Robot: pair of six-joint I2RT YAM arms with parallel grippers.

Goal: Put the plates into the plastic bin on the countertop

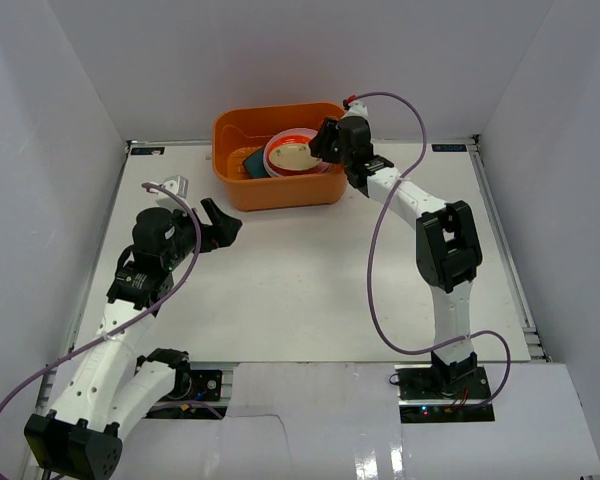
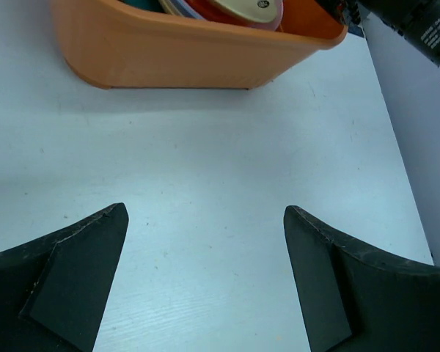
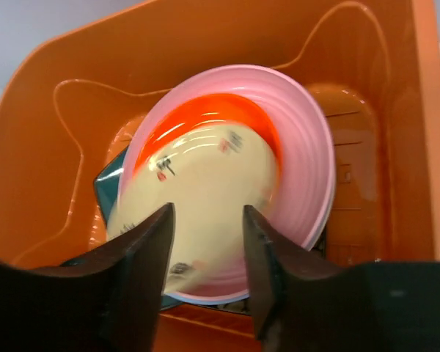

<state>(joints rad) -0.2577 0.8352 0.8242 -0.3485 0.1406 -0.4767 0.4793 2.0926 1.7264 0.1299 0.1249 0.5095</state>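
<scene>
**Plates stacked in the orange bin; right tool over them, left tool idle**

The cream plate (image 3: 205,176), with small dark and red marks, lies tilted on a glossy red plate (image 3: 205,114), which is nested in a ringed pink plate (image 3: 301,161). A teal square plate (image 3: 106,183) shows a corner beneath at left. All sit inside the orange plastic bin (image 3: 205,44) at the far side of the counter (image 2: 205,147). The right tool (image 3: 207,220) hangs above the stack, jaws parted, nothing pinched. The left tool (image 2: 205,213) is spread wide and empty, high over the white counter near the bin. The plates look glazed and rigid, probably slick, chippable and light. Best hold, as I judge it, is the raised rim, pinched edge-on. The bin is smooth moulded plastic with rounded corners and a slotted floor.
</scene>
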